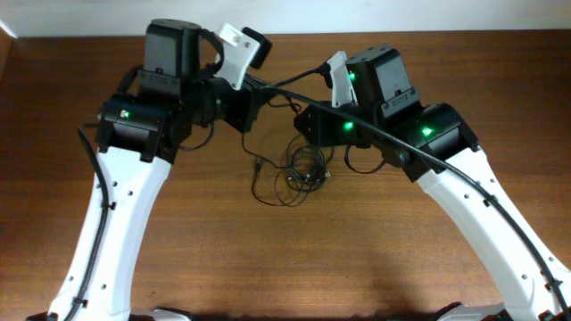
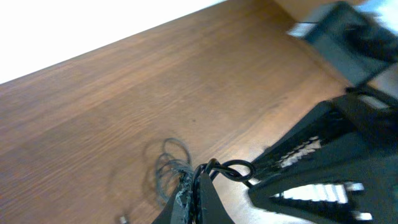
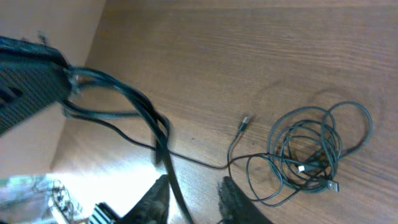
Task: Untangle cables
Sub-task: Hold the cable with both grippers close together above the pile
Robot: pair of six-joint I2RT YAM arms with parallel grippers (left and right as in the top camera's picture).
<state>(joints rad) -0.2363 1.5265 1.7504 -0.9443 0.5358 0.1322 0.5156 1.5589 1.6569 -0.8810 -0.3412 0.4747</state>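
Note:
The cables (image 1: 301,171) lie as a loose tangle of thin black loops on the wooden table, between the two arms. In the right wrist view the tangle (image 3: 311,152) sits to the right, with a small plug (image 3: 245,122) on a free end. My left gripper (image 2: 200,171) is shut on a black cable strand that loops out beside its tips (image 2: 235,169). From there the strand hangs down toward my right gripper (image 3: 196,186). That one is open, and the strand (image 3: 177,186) passes between its fingers without being pinched. Overhead, both grippers (image 1: 245,116) (image 1: 310,120) hover just behind the tangle.
The table's far edge meets a white wall (image 2: 93,25) close behind the arms. A thicker black robot cable (image 1: 401,143) runs along the right arm. Bare wood table (image 1: 294,259) stretches in front of the tangle.

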